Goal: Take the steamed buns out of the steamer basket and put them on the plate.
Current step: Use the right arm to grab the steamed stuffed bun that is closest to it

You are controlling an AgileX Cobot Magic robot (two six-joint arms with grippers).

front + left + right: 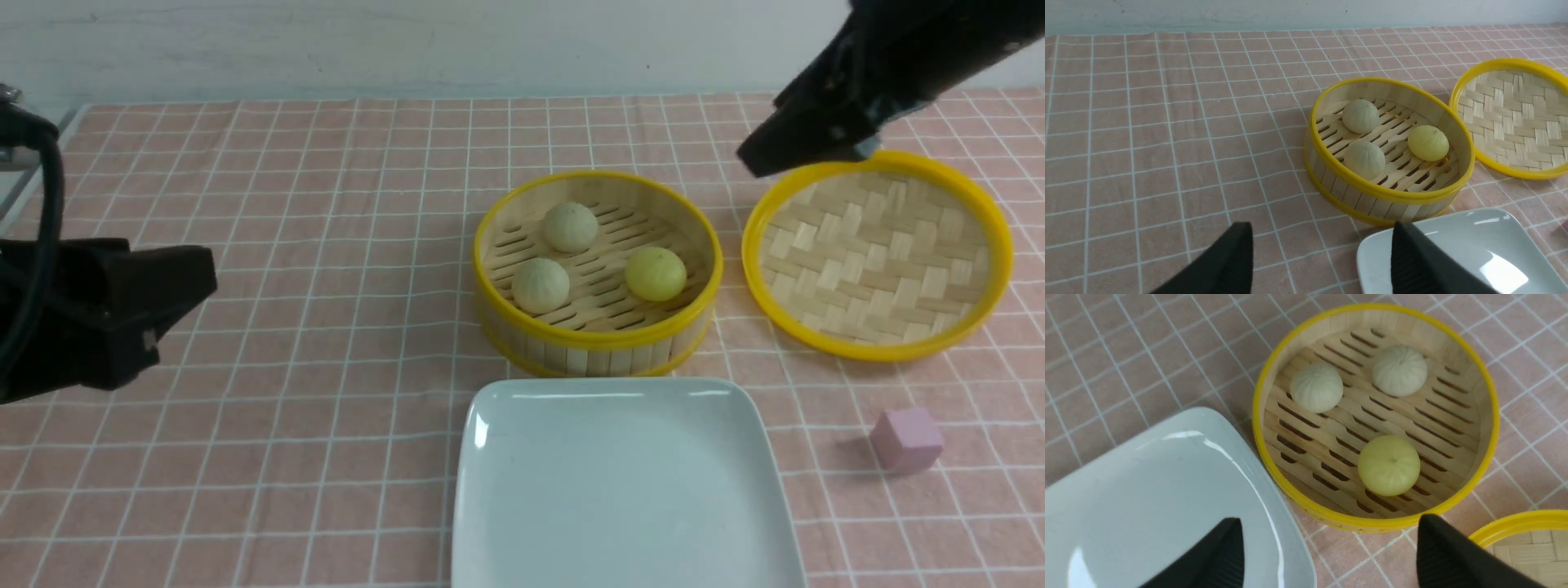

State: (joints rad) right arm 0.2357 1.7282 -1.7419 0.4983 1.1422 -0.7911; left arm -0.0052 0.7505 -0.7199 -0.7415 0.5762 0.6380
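With left gripper (1322,228) and right gripper (1329,519) open and empty, the first pick probably requires descending around the round pleated yellow bun (655,273) in the yellow-rimmed bamboo steamer basket (596,343).

The left arm (73,318) is a matt black, blocky housing narrowing to the wedge-shaped left gripper (196,282), with a thick black cable (49,188) looped beside it and a small pale mark on its lower face, too small to make out. The right arm (914,49) is likewise black and angular, narrowing to the right gripper (755,159), with a small grey-blue piece beneath. Seen close, the left fingers (1224,261) and right fingers (1445,555) are black, tapering to blunt points, with finely ribbed inner faces.
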